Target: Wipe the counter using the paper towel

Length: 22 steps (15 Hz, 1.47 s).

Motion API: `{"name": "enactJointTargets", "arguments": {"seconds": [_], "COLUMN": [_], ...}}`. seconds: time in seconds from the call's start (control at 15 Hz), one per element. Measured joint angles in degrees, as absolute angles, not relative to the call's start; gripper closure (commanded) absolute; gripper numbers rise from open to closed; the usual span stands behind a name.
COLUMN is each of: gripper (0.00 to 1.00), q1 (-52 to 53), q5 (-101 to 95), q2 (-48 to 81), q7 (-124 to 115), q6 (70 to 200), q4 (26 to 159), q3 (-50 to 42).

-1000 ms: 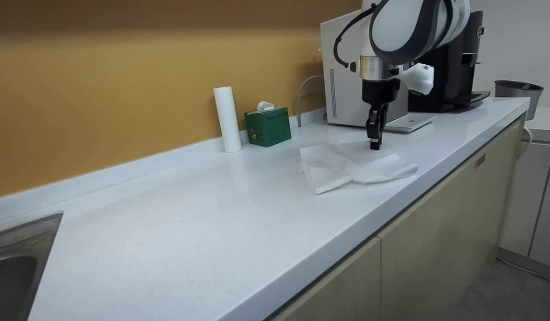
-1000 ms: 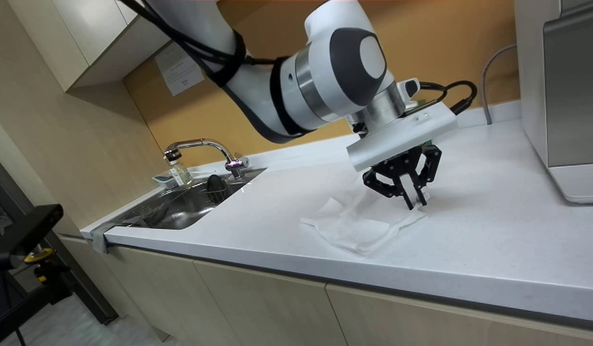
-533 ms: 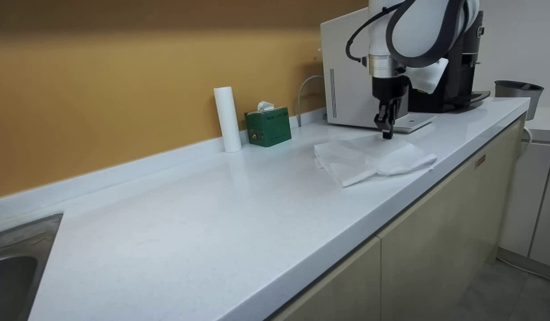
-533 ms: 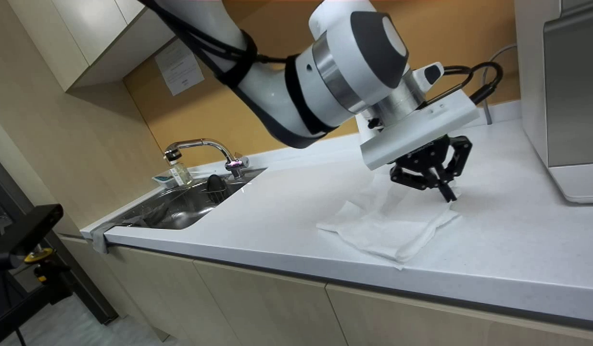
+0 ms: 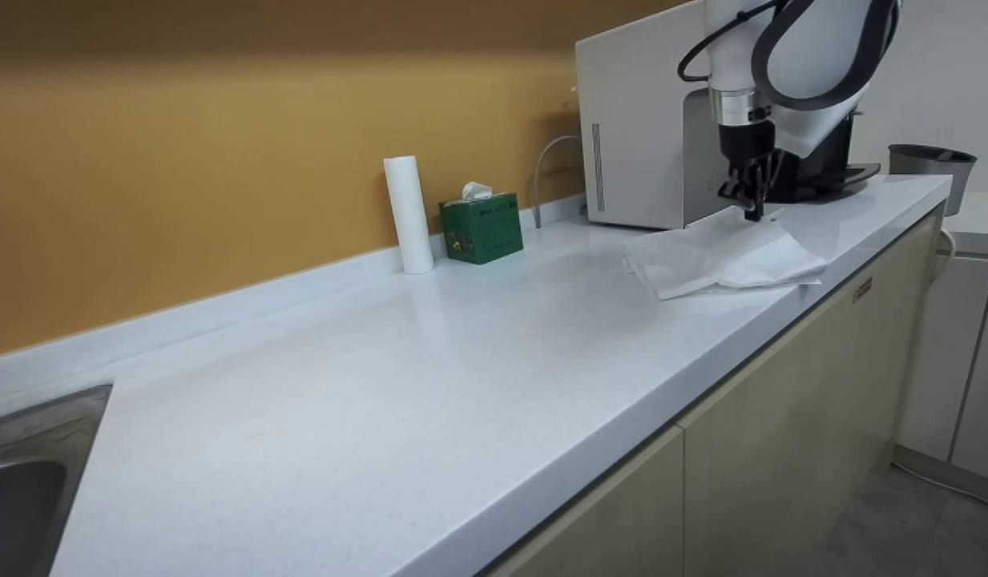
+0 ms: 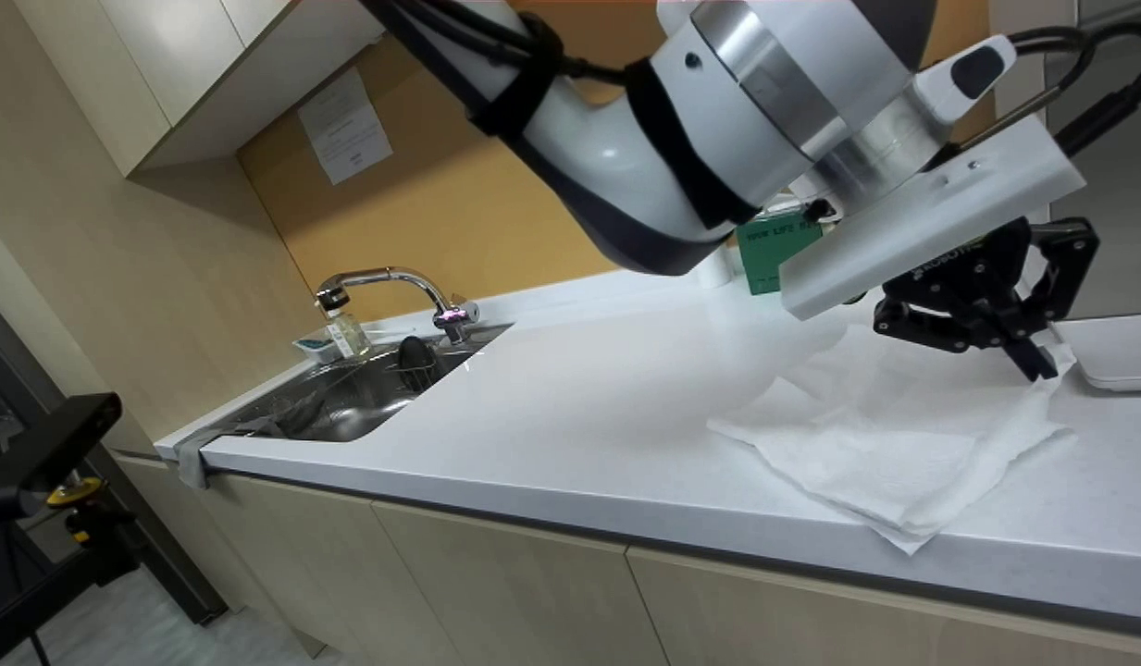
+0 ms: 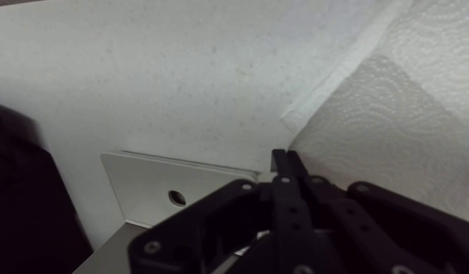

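Paper towel (image 6: 889, 444) is on the desk (image 5: 325, 433), spread out, creased, more than one layer. One corner reaches the front edge of the desk in an exterior view. The claw (image 6: 1042, 372) is closed up and pinching the towel near a corner on the side toward the big appliance; jaws side by side in the wrist view, towel edge running off from the tips, embossed pattern visible. Can't tell how much towel is in the grip; the tips are off the desk. Arm (image 6: 616, 166) reaches in from above, claw pointing down.

Close by: thin plate with a round hole (image 7: 150, 182), just beside the claw in the wrist view. White-sided appliance (image 5: 642, 128) right behind the towel. Black machine (image 5: 818, 172) past that, partly hidden by the arm. Grey bin (image 5: 930, 166) beyond the desk end.

Along the wall: white roll (image 5: 409, 215) on end, green tissue box (image 5: 483, 230) near it with a tissue poking out. Both apart from the towel.

Far end: steel sink (image 6: 353, 423), chrome faucet (image 6: 385, 275), bottle (image 6: 350, 335) at the sink rim. All well apart from the towel.
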<state>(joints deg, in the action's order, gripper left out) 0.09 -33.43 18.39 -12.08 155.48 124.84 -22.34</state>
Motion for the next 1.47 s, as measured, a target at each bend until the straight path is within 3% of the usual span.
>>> {"name": "enactJointTargets", "arguments": {"seconds": [0.47,1.07,1.47], "gripper": [1.00,1.00,1.00], "q1": [3.25,3.21,2.46], "q5": [-32.50,-15.30,-12.03], "q2": [18.63,19.51,19.43], "q7": [-16.33,-3.65,-0.32], "q6": [147.68,144.38,141.52], "q4": [124.51,124.59,123.97], "q3": [-16.14,-2.56,-1.73]}}
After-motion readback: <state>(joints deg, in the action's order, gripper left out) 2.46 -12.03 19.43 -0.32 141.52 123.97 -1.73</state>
